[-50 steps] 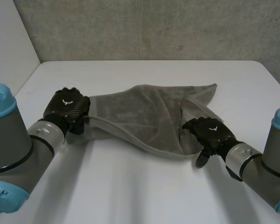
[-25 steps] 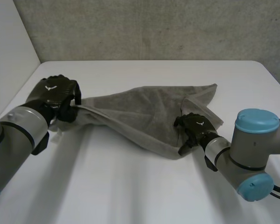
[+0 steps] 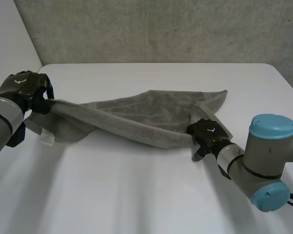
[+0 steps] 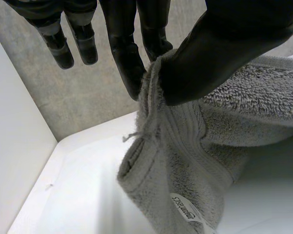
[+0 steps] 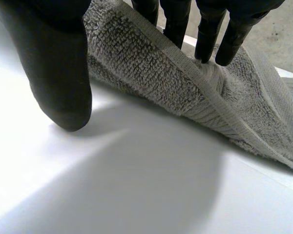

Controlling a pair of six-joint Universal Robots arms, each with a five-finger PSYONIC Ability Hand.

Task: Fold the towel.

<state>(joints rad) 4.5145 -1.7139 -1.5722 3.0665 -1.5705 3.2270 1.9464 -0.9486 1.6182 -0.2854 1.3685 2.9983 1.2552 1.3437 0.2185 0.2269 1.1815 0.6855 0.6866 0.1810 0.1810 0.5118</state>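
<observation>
This looks like a robotics lab's test cell. The work surface is a plain white table [image 3: 151, 195]. A rough grey wall [image 3: 161, 29] stands along its far edge and a bare white panel [image 3: 10, 44] along its left edge, and the two meet at the far left corner. Two industrial arms with grey joints and light-blue caps, the left arm [image 3: 2, 122] and the right arm [image 3: 263, 156], reach in over the near corners. A grey terry towel [image 3: 136, 114] is stretched between them.
</observation>
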